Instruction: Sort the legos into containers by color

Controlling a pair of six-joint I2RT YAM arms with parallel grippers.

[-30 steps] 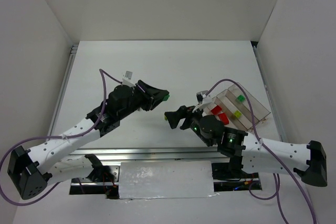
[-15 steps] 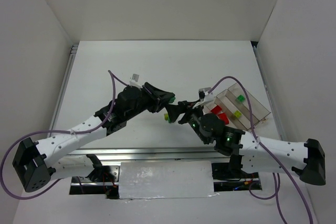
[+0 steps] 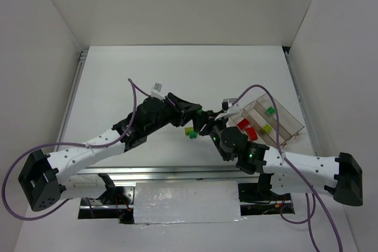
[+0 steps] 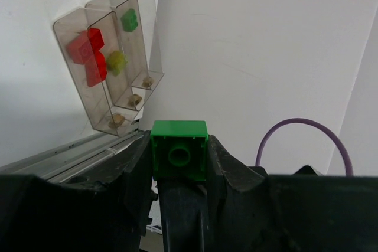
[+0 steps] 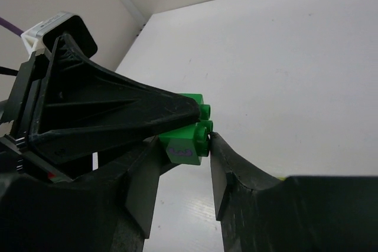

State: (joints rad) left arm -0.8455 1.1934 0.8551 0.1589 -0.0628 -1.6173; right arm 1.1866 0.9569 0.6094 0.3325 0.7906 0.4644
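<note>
A dark green lego is pinched between the fingers of my left gripper, which is shut on it above the table's middle. My right gripper has come in from the other side. Its fingers press on the same lego, one against the studs. The clear three-compartment tray lies to the right. It holds two red legos, a yellow-green one and a green one, each colour in its own compartment.
Two loose legos lie on the table just below the meeting grippers, a yellow-green one and a dark green one. White walls enclose the table on three sides. A metal rail runs along the near edge.
My left arm carried the green lego rightward towards the centre. My right gripper moved in to meet it and closed its fingers from wide open onto the lego.
</note>
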